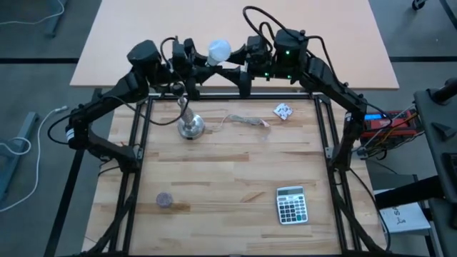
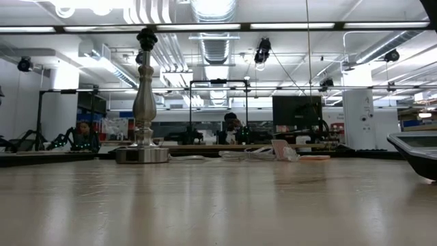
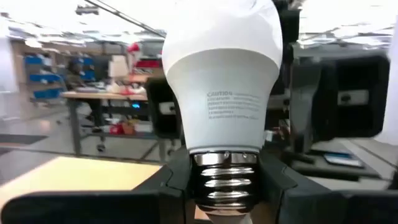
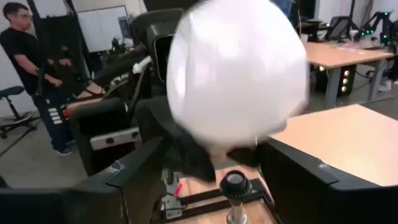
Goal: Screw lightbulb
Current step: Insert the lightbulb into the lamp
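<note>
The lightbulb (image 1: 219, 50), a white frosted globe on a grey screw base, hangs in the air over the table's far edge between my two grippers. My left gripper (image 1: 202, 61) (image 3: 224, 190) is shut on it. My right gripper (image 1: 240, 63) (image 4: 214, 165) faces it from the other side and is open. Its fingers stand wide on either side of the globe (image 4: 236, 74), and I see no touch. The silver lamp stand (image 1: 190, 123) (image 2: 143, 102) rests upright on its round base on the table below; its socket (image 4: 235, 182) shows under the bulb. My left gripper pinches the bulb's grey screw base (image 3: 225, 177) between its two fingers, one on each side of the thread. The fingers come about level from the table's left. The bulb is lifted clear of everything, its globe pointing up.
A thin cord (image 1: 246, 120) and a crumpled white paper scrap (image 1: 283, 111) lie right of the stand. A calculator (image 1: 291, 204) sits near the front right, a small dark disc (image 1: 165, 200) near the front left. The wooden middle lies bare. People show in the room beyond.
</note>
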Controlling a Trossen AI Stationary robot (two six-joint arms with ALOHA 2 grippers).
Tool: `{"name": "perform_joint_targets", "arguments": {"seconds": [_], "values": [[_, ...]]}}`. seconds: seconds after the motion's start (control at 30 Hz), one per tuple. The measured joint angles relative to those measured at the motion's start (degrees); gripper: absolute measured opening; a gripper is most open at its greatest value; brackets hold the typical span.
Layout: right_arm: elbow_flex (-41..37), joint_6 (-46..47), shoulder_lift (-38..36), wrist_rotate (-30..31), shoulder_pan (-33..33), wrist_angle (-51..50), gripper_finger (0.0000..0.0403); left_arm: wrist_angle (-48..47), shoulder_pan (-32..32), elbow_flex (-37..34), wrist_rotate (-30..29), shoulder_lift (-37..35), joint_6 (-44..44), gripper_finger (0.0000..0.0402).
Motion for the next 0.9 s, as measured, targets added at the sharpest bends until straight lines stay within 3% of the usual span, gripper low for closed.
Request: {"name": "perform_joint_targets", "arguments": {"seconds": [0.67, 0.9], "values": [[0.04, -2.57, 2.0, 0.37, 0.28, 12.97, 0.0261, 2.88, -0.04, 0.0, 1.24, -0.7, 6.58, 0.0088], [0.04, -3.49, 2.93, -0.77, 0.25, 15.52, 0.0242, 1.04, -0.04, -0.07, 1.22, -0.79, 7.72, 0.0088]]}}
